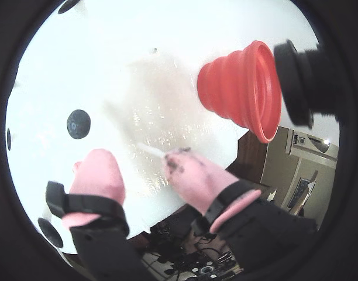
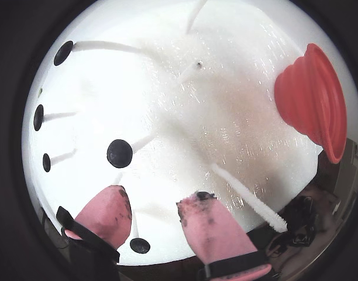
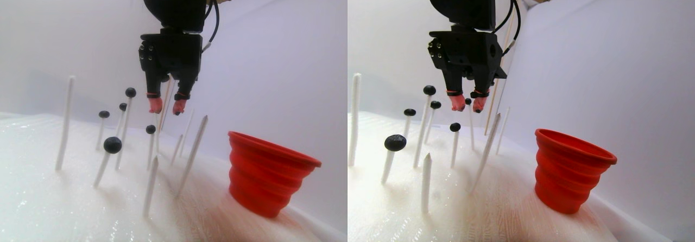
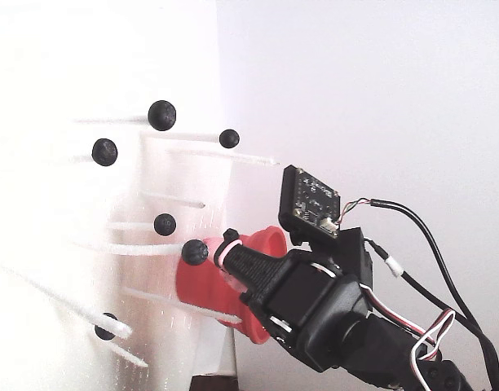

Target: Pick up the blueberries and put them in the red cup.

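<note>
Black two-finger gripper [image 3: 166, 107], pink-tipped, jaws apart and empty — hovering among thin white sticks [image 3: 64, 123]. Matte blue-black blueberries [image 3: 112, 145] cap several sticks; ribbed red plastic cup [image 3: 266, 172] stands right, stereo view.

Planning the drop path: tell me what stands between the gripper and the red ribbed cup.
In the stereo pair view, bare white sticks stand between the gripper and the red ribbed plastic cup; no berry sits in that stretch.
</note>
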Controlling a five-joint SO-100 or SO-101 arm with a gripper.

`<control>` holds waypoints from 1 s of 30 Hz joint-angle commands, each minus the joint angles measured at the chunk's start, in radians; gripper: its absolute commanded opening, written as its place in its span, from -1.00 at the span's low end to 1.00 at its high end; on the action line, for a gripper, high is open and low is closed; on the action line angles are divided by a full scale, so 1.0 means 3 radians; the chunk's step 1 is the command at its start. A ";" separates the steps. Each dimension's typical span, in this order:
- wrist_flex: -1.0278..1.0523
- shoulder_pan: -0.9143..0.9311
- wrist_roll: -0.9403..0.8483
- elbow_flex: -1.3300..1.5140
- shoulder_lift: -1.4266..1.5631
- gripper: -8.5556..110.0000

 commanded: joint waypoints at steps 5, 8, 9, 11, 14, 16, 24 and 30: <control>-0.0169 -0.0036 0.0005 -0.0266 -0.0061 -0.56; -0.0210 -0.0056 0.0026 -0.0297 -0.0123 -0.55; -0.0225 -0.0066 0.0036 -0.0307 -0.0138 -0.54; -0.0256 -0.0082 0.0046 -0.0322 -0.0169 -0.53; -0.0271 -0.0102 0.0061 -0.0363 -0.0210 -0.52; -0.0286 -0.0118 0.0066 -0.0383 -0.0240 -0.51; -0.0348 -0.0138 0.0036 -0.0460 -0.0368 -0.49; -0.0389 -0.0133 0.0000 -0.0532 -0.0491 -0.49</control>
